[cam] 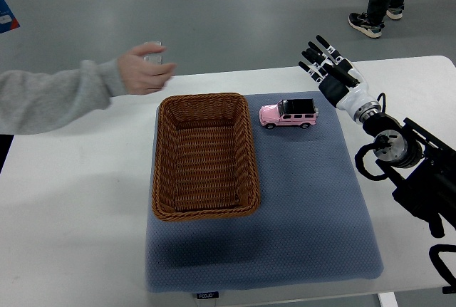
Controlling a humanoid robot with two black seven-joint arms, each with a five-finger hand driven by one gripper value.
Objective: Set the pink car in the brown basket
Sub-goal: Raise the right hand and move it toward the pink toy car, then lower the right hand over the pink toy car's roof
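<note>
Here the pink car (288,114) sits near the right hand's (329,66) spread fingers (315,56).

A small label (206,295) on the blue mat's (306,200) front edge carries print; seemingly too small to read.

The right hand (329,63) has black fingers with white segments and a black palm, ending in a white cuff. Behind it sit a silver wrist ring, a round black joint and a black arm (420,179) with looped black cables. A person's arm wears a grey sleeve (53,97).
</note>
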